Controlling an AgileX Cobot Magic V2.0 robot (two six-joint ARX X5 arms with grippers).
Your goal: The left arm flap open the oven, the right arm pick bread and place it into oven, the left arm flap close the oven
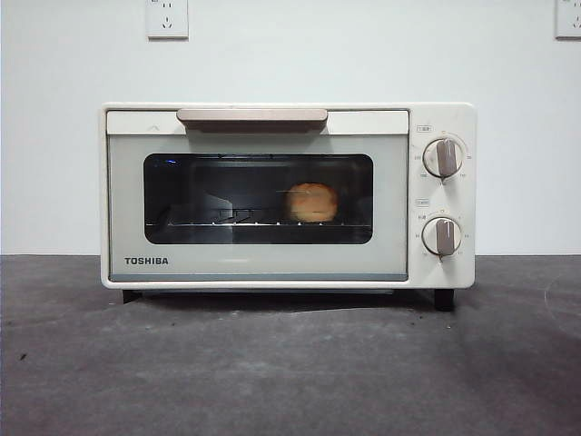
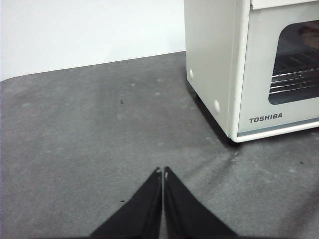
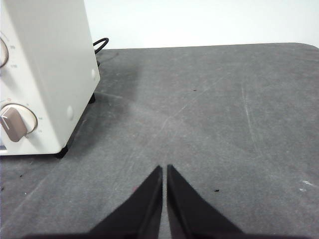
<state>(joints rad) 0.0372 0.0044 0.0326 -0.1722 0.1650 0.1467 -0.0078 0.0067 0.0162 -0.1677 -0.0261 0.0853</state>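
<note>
The cream-white TOSHIBA oven (image 1: 272,263) stands in the middle of the table with its door shut and the tan handle (image 1: 251,116) up at the top. Through the dark glass I see the golden-brown bread (image 1: 311,202) lying on the rack inside, right of centre. My left gripper (image 2: 163,172) hangs shut over bare table off the oven's (image 2: 214,64) left side, holding nothing. My right gripper (image 3: 164,169) is shut and empty over the table beside the oven's (image 3: 55,59) knob side. Neither arm shows in the front view.
Two grey-brown knobs (image 1: 442,156) sit on the oven's right panel. A black power cable (image 3: 99,45) loops behind the oven. Wall sockets (image 1: 167,18) are on the white wall behind. Dark grey table surface (image 1: 290,372) stretches in front and to both sides.
</note>
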